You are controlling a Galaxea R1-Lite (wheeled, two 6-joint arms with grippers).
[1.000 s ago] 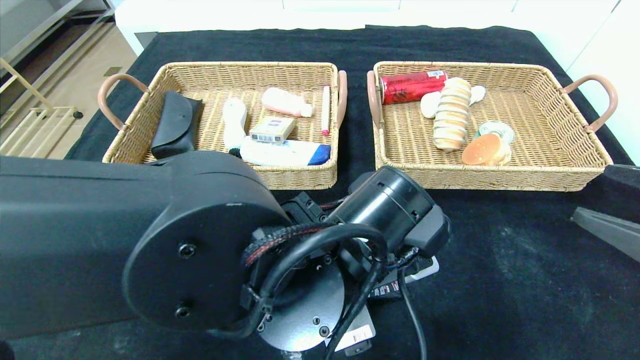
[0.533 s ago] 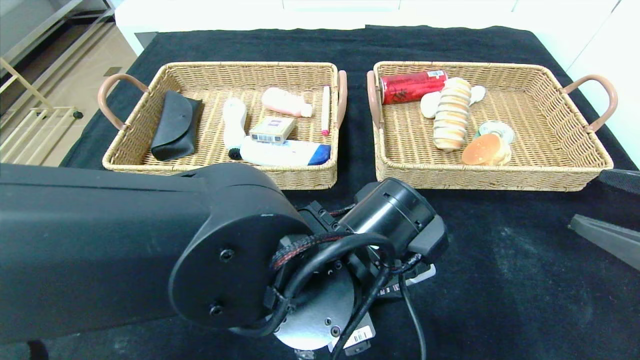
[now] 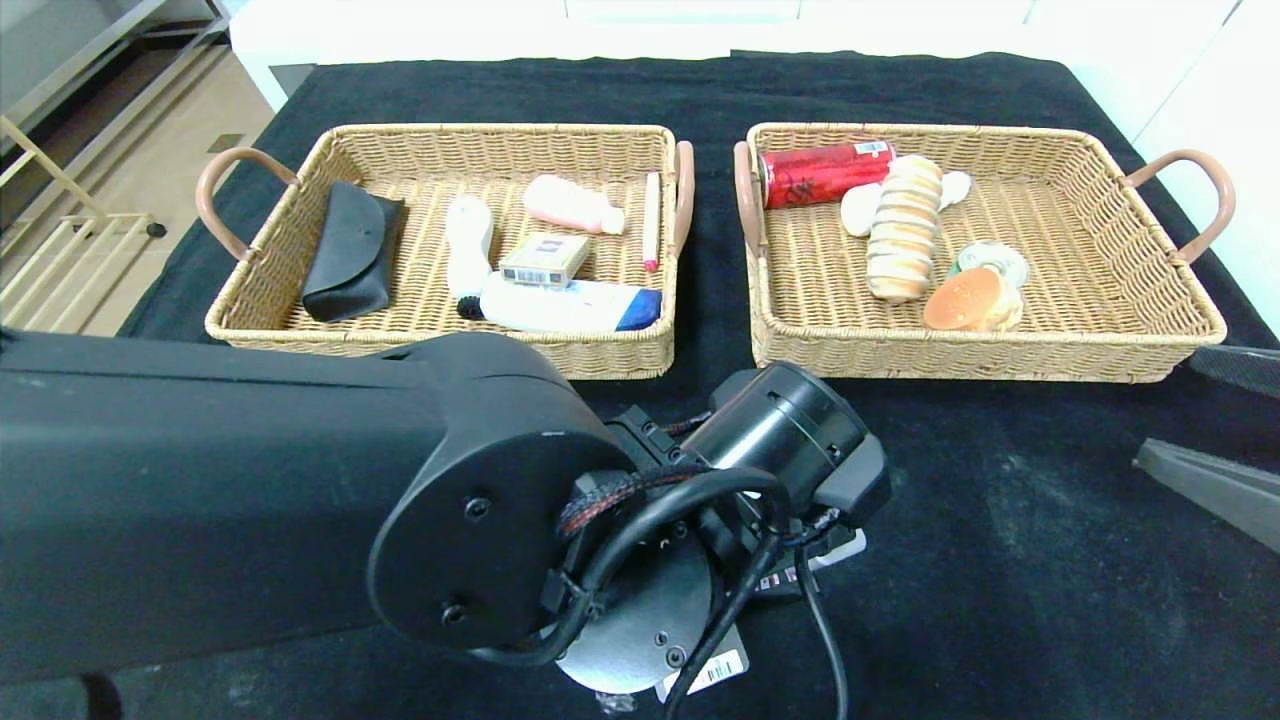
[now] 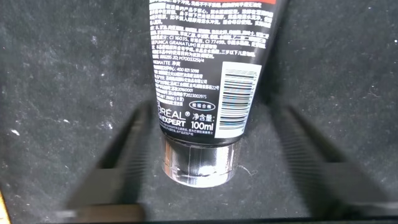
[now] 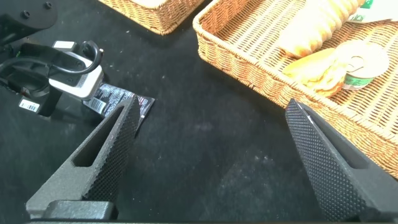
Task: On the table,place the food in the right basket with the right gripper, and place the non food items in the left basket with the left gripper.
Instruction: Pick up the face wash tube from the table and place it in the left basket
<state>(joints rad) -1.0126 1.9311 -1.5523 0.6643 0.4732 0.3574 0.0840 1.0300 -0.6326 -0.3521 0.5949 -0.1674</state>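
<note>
Lowered since the earlier frame, the left hand (image 4: 205,155) is partly open and closing astride the black plastic cosmetic tube with silver cap (image 4: 202,93), lying on the black-clothed counter (image 3: 1000,520) lengthwise between the fingers.

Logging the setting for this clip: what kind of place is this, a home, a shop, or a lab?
Most likely an indoor lab or test room set up for sorting. A table under a black cloth carries two matching wicker baskets, left and right, one of toiletries, one of food. Bare tan floor and a metal rack sit alongside.
</note>
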